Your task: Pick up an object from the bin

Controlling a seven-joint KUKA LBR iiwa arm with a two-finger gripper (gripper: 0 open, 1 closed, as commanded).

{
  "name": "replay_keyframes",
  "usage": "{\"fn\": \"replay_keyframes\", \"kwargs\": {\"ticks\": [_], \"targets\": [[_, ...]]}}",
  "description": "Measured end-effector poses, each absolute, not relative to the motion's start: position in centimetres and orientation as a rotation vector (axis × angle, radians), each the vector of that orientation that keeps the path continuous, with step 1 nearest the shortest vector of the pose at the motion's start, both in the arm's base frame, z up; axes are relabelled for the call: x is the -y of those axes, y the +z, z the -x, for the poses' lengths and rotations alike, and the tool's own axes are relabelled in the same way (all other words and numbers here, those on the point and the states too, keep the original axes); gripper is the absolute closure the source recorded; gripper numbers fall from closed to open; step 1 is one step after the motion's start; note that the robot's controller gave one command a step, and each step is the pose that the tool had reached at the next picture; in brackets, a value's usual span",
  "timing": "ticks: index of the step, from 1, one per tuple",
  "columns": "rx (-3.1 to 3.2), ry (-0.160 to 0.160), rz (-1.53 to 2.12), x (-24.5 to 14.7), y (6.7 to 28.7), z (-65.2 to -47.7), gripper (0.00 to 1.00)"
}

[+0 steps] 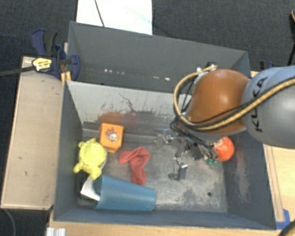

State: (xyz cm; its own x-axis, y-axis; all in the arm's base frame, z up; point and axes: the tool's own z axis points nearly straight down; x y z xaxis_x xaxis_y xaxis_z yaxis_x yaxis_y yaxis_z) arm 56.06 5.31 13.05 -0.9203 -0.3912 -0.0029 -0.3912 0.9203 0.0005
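My gripper (179,171) hangs low over the bare floor in the right middle of the bin, below the orange cover on the wrist. An orange round toy with a green end (223,149) lies just to its right, against the bin's right wall, partly hidden by the wrist. A crumpled red cloth (137,162) lies to the gripper's left, apart from it. Nothing shows held in the gripper.
Along the left side lie an orange block with a face (111,136), a yellow soft toy (90,157) and a blue cup on its side (126,195) with a white thing (89,189) at its mouth. The arm comes in from the right.
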Motion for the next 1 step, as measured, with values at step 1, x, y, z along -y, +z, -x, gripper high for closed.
{"fn": "replay_keyframes", "kwargs": {"ticks": [1], "targets": [[-3.076, 0.002, 0.625, -5.31, 13.05, -56.05, 0.00]]}}
